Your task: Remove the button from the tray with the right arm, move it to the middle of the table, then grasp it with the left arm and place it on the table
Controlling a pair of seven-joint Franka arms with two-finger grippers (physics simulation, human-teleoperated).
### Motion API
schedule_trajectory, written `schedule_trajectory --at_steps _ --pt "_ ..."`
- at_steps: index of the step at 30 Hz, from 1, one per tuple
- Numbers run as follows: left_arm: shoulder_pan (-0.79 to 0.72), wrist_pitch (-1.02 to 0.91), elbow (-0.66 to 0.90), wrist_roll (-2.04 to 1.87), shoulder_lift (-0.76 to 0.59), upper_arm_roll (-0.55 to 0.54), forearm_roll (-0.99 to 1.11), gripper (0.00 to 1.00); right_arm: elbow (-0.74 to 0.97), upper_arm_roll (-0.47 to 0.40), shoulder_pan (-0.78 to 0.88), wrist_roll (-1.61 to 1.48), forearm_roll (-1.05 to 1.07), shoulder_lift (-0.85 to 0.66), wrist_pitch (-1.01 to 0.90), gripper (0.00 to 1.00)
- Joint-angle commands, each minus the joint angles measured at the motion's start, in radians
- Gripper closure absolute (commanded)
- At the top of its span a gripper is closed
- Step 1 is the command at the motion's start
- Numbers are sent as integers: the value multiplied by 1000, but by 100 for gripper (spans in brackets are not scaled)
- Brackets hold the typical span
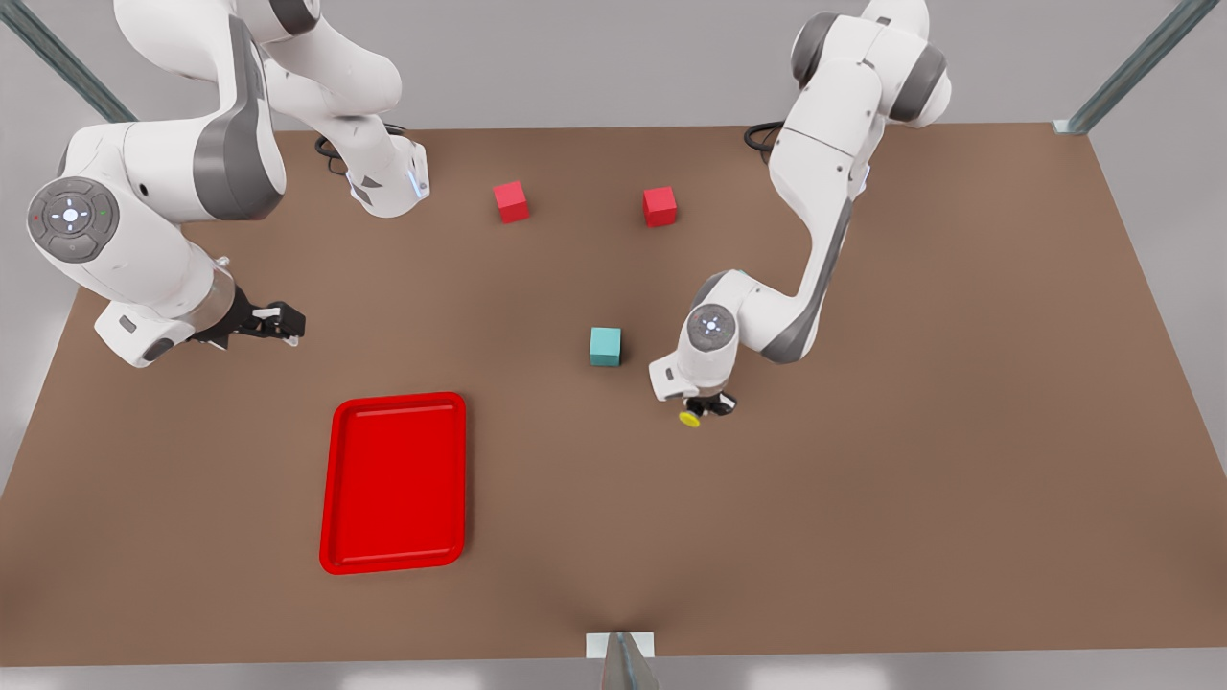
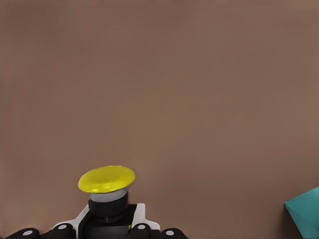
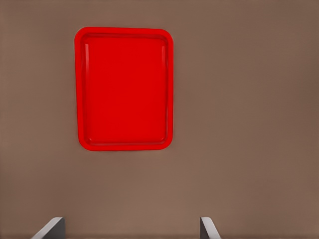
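The button (image 1: pixel 690 418), with its yellow cap (image 2: pixel 106 179) and dark body, sits between the fingers of my left gripper (image 1: pixel 710 405) (image 2: pixel 110 224), which is shut on it. This gripper is low over the table (image 1: pixel 863 479) near its middle, on the front view's right side of the teal cube. The red tray (image 1: pixel 395 482) (image 3: pixel 124 89) lies with nothing in it toward the front view's left. My right gripper (image 1: pixel 275 322) hangs open above the table behind the tray, its fingertips (image 3: pixel 52 229) set wide apart with nothing between them.
A teal cube (image 1: pixel 605 346) (image 2: pixel 305 214) stands just beside the left gripper. Two red cubes (image 1: pixel 511 201) (image 1: pixel 659 206) rest at the back of the table. Open brown tabletop stretches across the front view's right half and in front of the button.
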Motion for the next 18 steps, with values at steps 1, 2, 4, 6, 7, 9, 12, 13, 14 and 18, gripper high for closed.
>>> schedule_trajectory --at_steps 1,2,4,6,7,9,12,13,14,18 --pt "-13 -112 46 -1047 -1 16 108 56 0 0 0 -3 1 -1 0 0" --pt "-27 -154 66 -1298 2 16 210 56 0 0 -2 -4 1 -1 0 0" --pt "-44 -247 69 -1785 8 16 380 55 0 0 -2 -6 1 -1 0 0" --pt "-56 -328 76 -2188 9 16 480 55 0 0 0 -6 1 -1 -2 0" --pt "-56 -347 84 -2391 20 16 561 55 0 0 -2 -6 1 -1 -2 0" --pt "-55 -425 82 -2518 46 16 665 55 0 0 -2 -6 1 -1 -2 0" --pt "-47 -522 82 -2756 86 79 757 55 0 0 -3 -6 -1 -1 -2 0" --pt "-47 -545 82 -2811 92 84 776 55 0 0 -2 -4 1 -1 -2 0" --pt "-49 -565 82 -2842 98 85 779 55 0 0 -2 -4 -1 -1 -2 0" --pt "-52 -620 82 -2920 140 87 889 55 0 0 -2 -4 -1 -1 -2 0"
